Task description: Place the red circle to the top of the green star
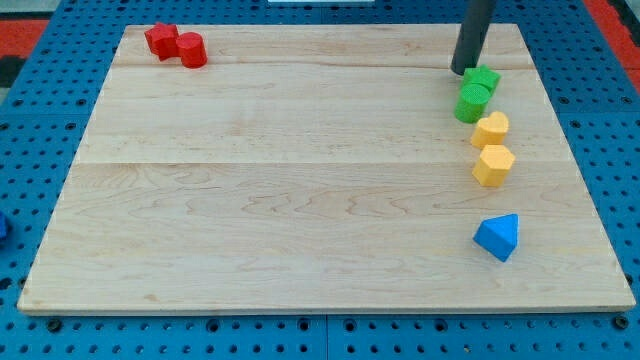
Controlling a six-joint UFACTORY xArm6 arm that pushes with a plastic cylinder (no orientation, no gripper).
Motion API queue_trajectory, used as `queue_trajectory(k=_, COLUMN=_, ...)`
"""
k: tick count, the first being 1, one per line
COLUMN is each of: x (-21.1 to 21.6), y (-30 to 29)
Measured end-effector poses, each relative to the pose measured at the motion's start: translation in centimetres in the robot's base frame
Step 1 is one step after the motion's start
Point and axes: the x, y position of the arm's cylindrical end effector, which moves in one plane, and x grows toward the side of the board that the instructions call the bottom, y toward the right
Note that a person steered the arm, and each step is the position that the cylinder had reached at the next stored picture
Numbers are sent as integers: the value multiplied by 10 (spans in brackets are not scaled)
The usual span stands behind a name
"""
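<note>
Red circle (pixel 192 50) lies near the top left corner of the pale wooden worktop (pixel 300 180), touching a second red block (pixel 160 40) of irregular outline on its left. Green star (pixel 482 78) sits far across the board, near the top right, with a green cylinder (pixel 472 102) touching it just below. Further down the right side stand two yellow blocks, the upper (pixel 491 128) rounded and the lower (pixel 493 165) hexagonal, followed by a blue triangular block (pixel 498 237), which is well apart from them.

My tip (pixel 463 70) rests on the worktop just beside the green star, at its upper left, and well apart from the red circle. The arm carries no gripper, only the rod, so nothing is held.

Judged from this layout, the task is at its opening step: the circle has not been brought across. The next move calls for carrying the tip over to the view's left, setting it on the far left side of the circle, and pushing rightward along the top edge. The neighbouring red block may be dragged along, and the narrow strip above the star leaves little room for error.
</note>
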Motion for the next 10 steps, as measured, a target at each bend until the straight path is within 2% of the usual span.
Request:
queue_trajectory(k=2, x=-19, y=-49)
queue_trajectory(k=3, x=-43, y=20)
queue_trajectory(k=4, x=2, y=91)
queue_trajectory(k=5, x=43, y=90)
queue_trajectory(k=6, x=48, y=68)
queue_trajectory(k=8, x=35, y=16)
queue_trajectory(k=9, x=26, y=23)
queue_trajectory(k=10, x=-35, y=26)
